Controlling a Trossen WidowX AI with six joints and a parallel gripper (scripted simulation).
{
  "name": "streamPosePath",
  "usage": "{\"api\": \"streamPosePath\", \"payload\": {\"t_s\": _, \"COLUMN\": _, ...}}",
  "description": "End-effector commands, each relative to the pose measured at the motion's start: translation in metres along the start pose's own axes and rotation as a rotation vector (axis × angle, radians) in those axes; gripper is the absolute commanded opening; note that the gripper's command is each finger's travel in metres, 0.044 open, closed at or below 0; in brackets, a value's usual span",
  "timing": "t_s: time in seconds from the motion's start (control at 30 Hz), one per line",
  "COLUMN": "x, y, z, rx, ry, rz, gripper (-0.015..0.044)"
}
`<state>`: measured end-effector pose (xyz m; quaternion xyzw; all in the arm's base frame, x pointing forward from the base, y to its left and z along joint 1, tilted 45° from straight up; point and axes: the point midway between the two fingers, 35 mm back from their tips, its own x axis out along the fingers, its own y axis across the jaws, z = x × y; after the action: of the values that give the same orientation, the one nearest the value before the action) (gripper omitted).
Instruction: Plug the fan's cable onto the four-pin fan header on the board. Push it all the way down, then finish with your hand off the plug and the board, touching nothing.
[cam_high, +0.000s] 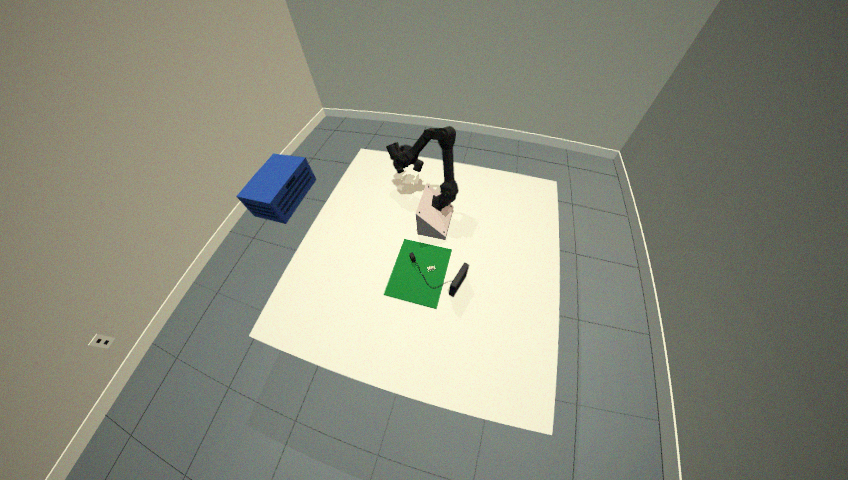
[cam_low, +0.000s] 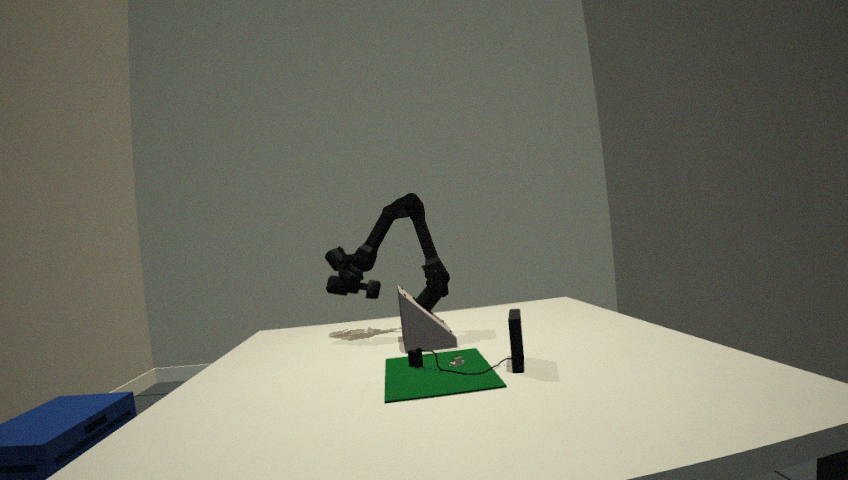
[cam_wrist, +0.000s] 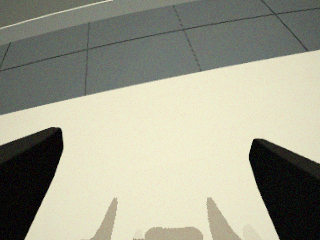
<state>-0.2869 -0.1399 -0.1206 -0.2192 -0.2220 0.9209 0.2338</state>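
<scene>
Exterior view: gripper (cam_low: 357, 287) hung high, fingers wide apart, empty, well away from work. Plug (cam_low: 415, 357) stood on board (cam_low: 416, 383), unseated; header (cam_low: 457, 360) near; cable (cam_low: 470, 372) slack to fan (cam_low: 515, 340), upright beside board.

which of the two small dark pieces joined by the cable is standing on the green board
The short black plug, at the green board's far-left corner. The taller black fan stands off the board on the white table.
</scene>
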Motion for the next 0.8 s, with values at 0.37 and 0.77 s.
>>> {"api": "streamPosePath", "payload": {"t_s": 0.37, "x": -0.1, "y": 0.073, "z": -0.019, "rx": -0.701, "ry": 0.065, "rz": 0.442, "gripper": 0.044}}
{"api": "streamPosePath", "payload": {"t_s": 0.77, "x": -0.253, "y": 0.073, "z": -0.071, "rx": -1.551, "ry": -0.054, "rz": 0.925, "gripper": 0.044}}
